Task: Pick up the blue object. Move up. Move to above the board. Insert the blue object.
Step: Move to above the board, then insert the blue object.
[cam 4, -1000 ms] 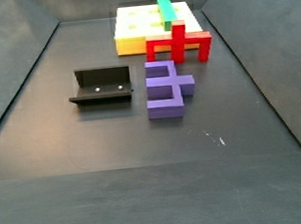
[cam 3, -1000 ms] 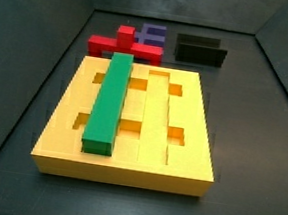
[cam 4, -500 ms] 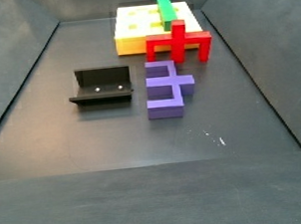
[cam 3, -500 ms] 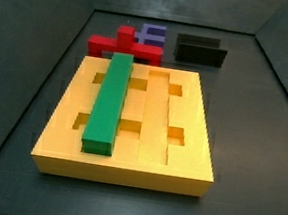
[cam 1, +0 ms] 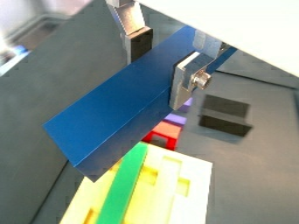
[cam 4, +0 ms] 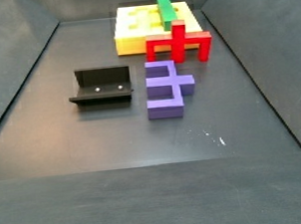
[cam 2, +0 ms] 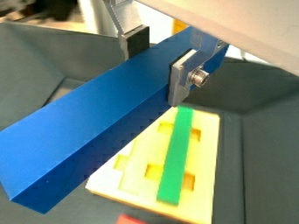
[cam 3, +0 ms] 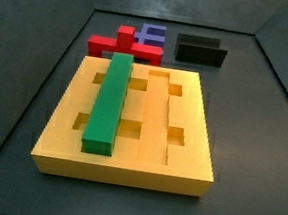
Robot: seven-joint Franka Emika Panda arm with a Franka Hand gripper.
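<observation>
The gripper [cam 1: 160, 59] is clamping the blue object [cam 1: 128, 109] between its fingers [cam 1: 187, 77], high above the board [cam 2: 146, 162]. In a side view, the board [cam 3: 190, 136] is lying on the dark floor [cam 3: 256, 145], the fixture [cam 3: 201, 50] at one o'clock.

Layout above the tabletop

The bar [cam 1: 128, 109] is held between the pincer [cam 1: 163, 54] plates, above the board [cam 2: 146, 162]; the fixture [cam 3: 201, 50] is seen at the board's 1 o'clock.

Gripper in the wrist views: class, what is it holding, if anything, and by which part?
The gripper is shut on the blue object, its fingers clamping the bar's long sides near the middle; the rest juts out above the board.
</observation>
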